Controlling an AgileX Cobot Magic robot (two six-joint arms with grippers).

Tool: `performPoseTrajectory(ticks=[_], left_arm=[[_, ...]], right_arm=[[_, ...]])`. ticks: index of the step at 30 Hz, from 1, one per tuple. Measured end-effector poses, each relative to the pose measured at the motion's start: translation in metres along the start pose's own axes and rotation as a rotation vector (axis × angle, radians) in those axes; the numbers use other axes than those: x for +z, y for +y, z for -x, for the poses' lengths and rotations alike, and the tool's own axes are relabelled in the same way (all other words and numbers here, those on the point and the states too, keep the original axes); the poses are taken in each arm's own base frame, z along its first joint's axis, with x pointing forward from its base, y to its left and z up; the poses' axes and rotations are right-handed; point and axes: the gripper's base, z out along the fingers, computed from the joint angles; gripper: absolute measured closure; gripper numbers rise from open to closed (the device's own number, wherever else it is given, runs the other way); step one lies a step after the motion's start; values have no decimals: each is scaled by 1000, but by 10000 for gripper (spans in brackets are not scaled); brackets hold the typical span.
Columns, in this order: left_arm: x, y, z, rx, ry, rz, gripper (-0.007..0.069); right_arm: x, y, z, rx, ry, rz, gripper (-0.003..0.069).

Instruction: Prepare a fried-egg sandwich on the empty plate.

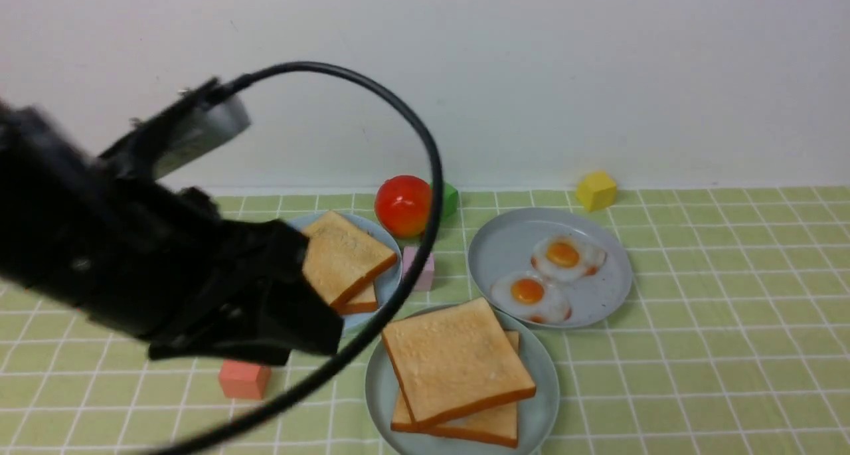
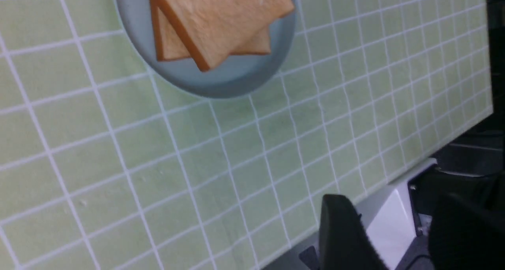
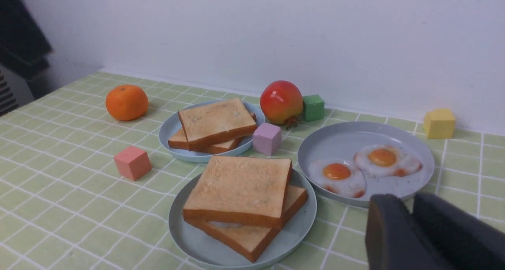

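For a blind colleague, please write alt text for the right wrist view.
A fried-egg sandwich, two toast slices with white egg between, sits on the nearest plate. Behind it are a second plate holding toast and a third plate holding two fried eggs.

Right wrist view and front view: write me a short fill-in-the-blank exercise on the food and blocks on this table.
The plate on the robot's right holds ___ fried eggs.
The block nearest the orange is ___.
A thin ___ layer shows in the middle of the sandwich.
Missing words: two; pink; white.
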Motion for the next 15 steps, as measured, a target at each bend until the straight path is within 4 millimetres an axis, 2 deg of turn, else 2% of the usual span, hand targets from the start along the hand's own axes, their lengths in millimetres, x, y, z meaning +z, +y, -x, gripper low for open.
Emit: performPoseTrajectory(ticks=[2, 3, 4, 7, 10, 15], left_arm=[[-24, -5, -28, 21, -67, -26, 426], [-26, -5, -31, 20, -73, -29, 445], [-41, -6, -54, 38, -130, -50, 524], [-61, -1, -94, 96, -269, -73, 634], [-75, 14, -129, 187, -476, -39, 638], [-89, 39, -169, 292, -713, 73, 638]], right_arm=[[1, 0, -5, 1, 12, -1, 545], [1, 0, -5, 1, 14, -1, 544], [2, -1, -7, 2, 19, -1, 542], [2, -1, -7, 2, 18, -1, 540], [2, -1, -7, 2, 18, -1, 540], [2, -1, -7, 2, 18, -1, 539]])
